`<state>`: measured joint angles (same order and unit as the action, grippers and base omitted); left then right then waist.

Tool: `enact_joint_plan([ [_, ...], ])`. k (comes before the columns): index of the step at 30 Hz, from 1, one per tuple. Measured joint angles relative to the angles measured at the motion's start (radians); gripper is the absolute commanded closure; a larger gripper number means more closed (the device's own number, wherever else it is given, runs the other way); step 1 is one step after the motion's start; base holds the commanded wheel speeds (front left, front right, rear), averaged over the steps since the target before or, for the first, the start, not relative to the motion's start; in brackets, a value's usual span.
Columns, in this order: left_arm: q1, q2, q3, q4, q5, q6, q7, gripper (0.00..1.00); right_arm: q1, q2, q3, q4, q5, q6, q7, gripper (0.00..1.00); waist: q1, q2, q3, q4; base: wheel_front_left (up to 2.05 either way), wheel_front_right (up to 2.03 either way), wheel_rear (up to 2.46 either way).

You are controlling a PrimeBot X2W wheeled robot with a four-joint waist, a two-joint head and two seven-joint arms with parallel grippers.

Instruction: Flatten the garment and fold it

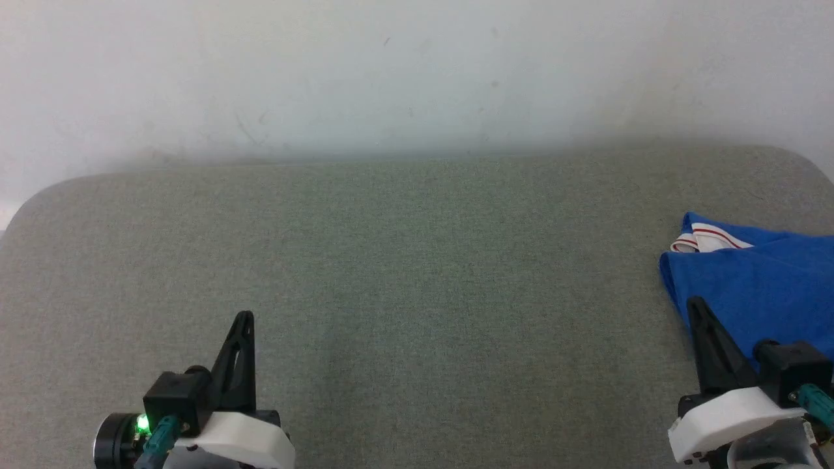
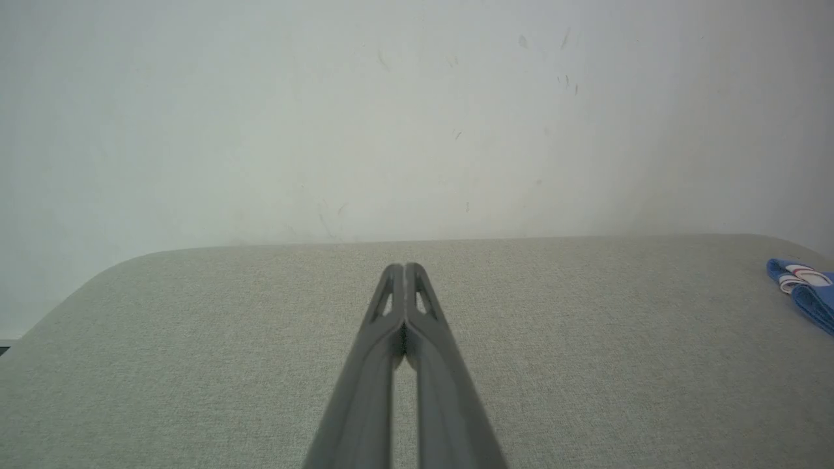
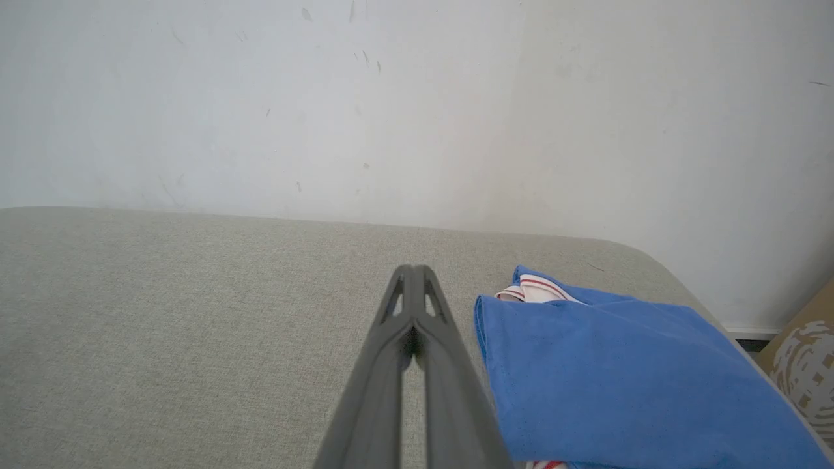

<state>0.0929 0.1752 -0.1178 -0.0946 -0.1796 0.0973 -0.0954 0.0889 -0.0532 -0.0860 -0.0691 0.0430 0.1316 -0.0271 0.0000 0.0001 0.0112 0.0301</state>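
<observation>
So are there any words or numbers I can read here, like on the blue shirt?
None can be read.
Blue shirt: the side that shows is plain blue cloth with a bit of red-striped white trim, and no letters or numbers.
Brown box: it has a pale printed pattern, too blurred to tell whether it is writing.

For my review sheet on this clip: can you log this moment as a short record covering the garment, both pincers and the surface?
surface: grey fabric-covered pad with rounded corners, set against a pale wall
garment: blue, lying in layers at the pad's right side, with red-striped white trim at its far end
left pincer: shut, empty, over bare pad, well away from the garment
right pincer: shut, holding nothing, beside the garment's left edge; contact unclear
</observation>
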Motion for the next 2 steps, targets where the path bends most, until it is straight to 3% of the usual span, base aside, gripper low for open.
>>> enact_joint_plan([
  [2,-0.003,-0.006,0.005,0.004,0.007,-0.001,0.005,1.00,-0.003,0.000,0.003,0.002,-0.002,0.000,0.000,1.00,0.0000,0.0001,0.000,-0.001,0.00,0.00,0.00],
])
